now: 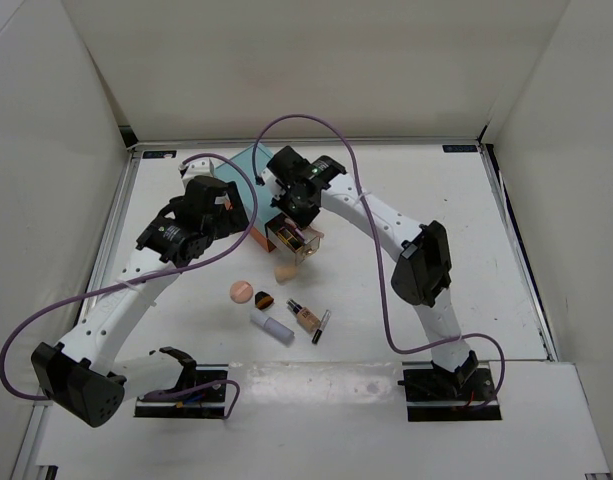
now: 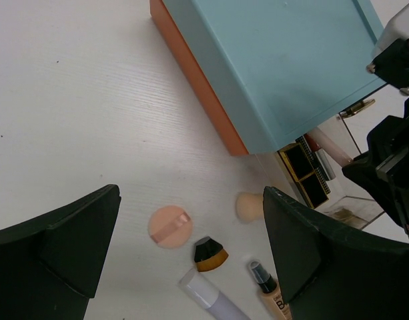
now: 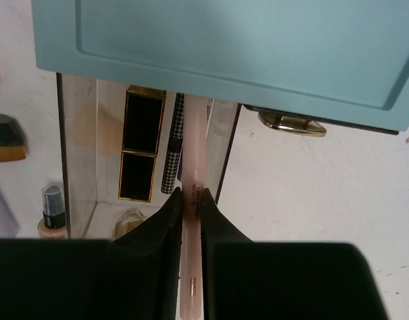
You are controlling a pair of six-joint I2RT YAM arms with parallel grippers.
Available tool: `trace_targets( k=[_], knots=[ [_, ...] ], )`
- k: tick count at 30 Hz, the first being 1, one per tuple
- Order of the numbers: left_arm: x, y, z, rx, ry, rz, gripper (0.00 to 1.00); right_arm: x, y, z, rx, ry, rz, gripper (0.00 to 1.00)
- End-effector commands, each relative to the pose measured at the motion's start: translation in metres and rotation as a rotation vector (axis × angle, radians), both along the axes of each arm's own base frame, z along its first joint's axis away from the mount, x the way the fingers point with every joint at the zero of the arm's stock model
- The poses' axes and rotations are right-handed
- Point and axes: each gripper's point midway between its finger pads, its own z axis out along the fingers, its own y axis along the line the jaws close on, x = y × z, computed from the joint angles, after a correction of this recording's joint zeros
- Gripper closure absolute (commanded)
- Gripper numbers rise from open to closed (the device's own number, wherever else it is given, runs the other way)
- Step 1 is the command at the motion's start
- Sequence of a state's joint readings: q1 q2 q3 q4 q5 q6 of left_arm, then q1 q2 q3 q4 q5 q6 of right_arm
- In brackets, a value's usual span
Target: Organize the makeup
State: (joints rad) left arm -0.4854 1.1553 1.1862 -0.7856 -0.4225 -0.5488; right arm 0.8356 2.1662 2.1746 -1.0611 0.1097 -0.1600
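Note:
My right gripper (image 3: 191, 197) is shut on a slim pale pink pencil (image 3: 194, 147), whose far end reaches over the open clear drawer (image 3: 77, 133) of the teal box (image 3: 224, 40). Black-and-gold lipstick cases (image 3: 141, 143) and a houndstooth tube (image 3: 173, 147) lie in that drawer. My left gripper (image 2: 191, 193) hangs open and empty above loose makeup: a peach puff (image 2: 170, 227), a black-and-gold brush (image 2: 210, 255), a white tube (image 2: 207, 297), a foundation bottle (image 2: 271, 299) and a beige sponge (image 2: 247, 207).
The teal box (image 1: 244, 172) stands at the back centre with its orange base (image 2: 204, 87) on the table. A gold handle (image 3: 291, 123) sticks out from its front. A slim black item (image 1: 321, 326) lies right of the foundation bottle (image 1: 306, 316).

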Motion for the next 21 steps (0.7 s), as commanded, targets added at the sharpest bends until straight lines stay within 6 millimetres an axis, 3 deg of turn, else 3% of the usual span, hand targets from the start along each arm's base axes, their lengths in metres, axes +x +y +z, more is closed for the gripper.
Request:
trace_targets(
  k=[1,9,12,14,19,21],
  knots=[
    [-0.002,0.006,0.007,0.002,-0.020,0.013,0.02,-0.001,-0.007,0.007,-0.036,-0.009,-0.017,0.92],
    [-0.001,0.006,0.009,-0.001,-0.029,0.018,0.02,0.013,-0.001,0.010,-0.021,-0.063,-0.054,0.84],
    [0.000,0.006,0.009,-0.004,-0.029,0.021,0.02,0.017,0.006,0.014,-0.002,-0.078,-0.046,0.70],
    [0.001,0.006,0.009,-0.004,-0.031,0.025,0.02,0.018,0.009,0.018,0.011,-0.089,-0.043,0.55],
    [0.004,0.001,0.011,-0.023,-0.039,0.014,0.02,0.016,0.018,0.045,0.074,-0.138,-0.020,0.44],
    [0.005,-0.001,0.011,-0.028,-0.037,0.007,0.02,0.015,0.021,0.067,0.130,-0.171,-0.013,0.43]
  ],
)
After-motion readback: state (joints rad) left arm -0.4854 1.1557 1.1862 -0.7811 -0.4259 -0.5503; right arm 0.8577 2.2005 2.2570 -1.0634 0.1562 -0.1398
